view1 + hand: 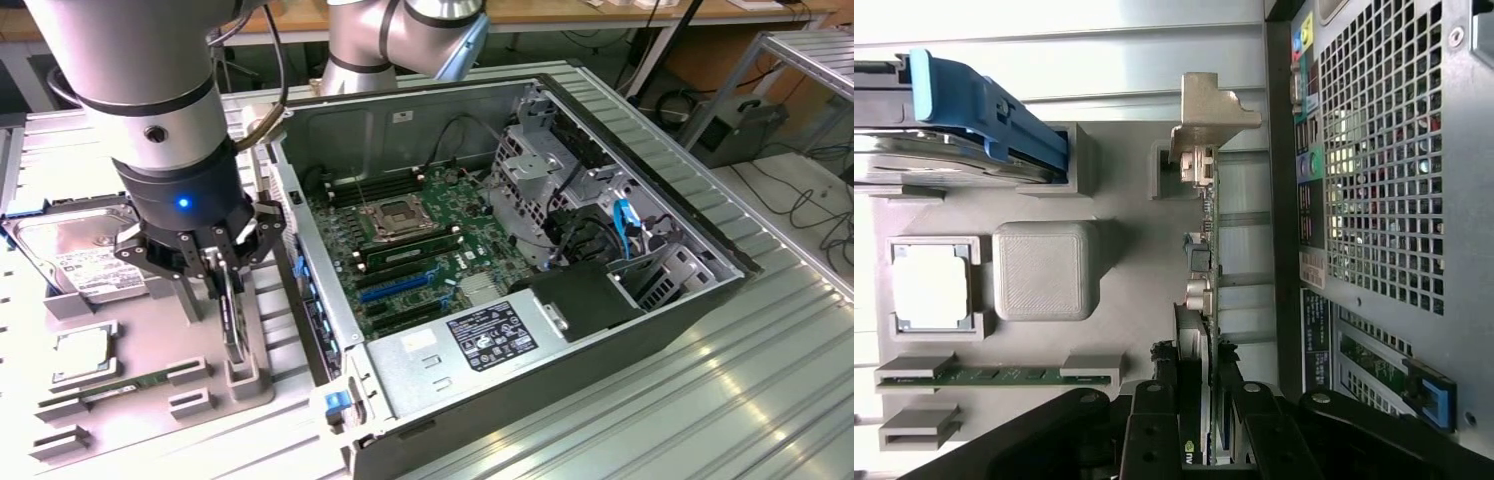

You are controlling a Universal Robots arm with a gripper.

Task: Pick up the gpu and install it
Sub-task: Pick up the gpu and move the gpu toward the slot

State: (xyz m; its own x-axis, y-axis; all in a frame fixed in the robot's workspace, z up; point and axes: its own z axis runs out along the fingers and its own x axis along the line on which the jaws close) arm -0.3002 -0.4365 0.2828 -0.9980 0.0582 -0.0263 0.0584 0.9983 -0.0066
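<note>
Install not done. The gpu [236, 330] stands on edge in the grey holder tray [147, 395] on the tabletop [721, 400], just beside the open computer case [627, 330]. Arm upright above it, wrist pointing straight down. Tool [220, 285] narrow, one finger each side of the card, apparently clamped on it.

My gripper [1197, 405] is closed on the gpu [1202, 255], with my fingers [1154, 420] pressed one to each face of the card, which I see edge-on; it stands upright in a slot of the grey holder tray [1129, 310]; its silver bracket [1209, 110] is at the end farthest from me; the perforated back panel of the computer case [1384, 170] runs just beside the card; across the tray sit a blue-railed hard drive [984, 110], a square grey block [1044, 270], a processor [932, 285] in its frame, and a green memory stick [1004, 375]
</note>
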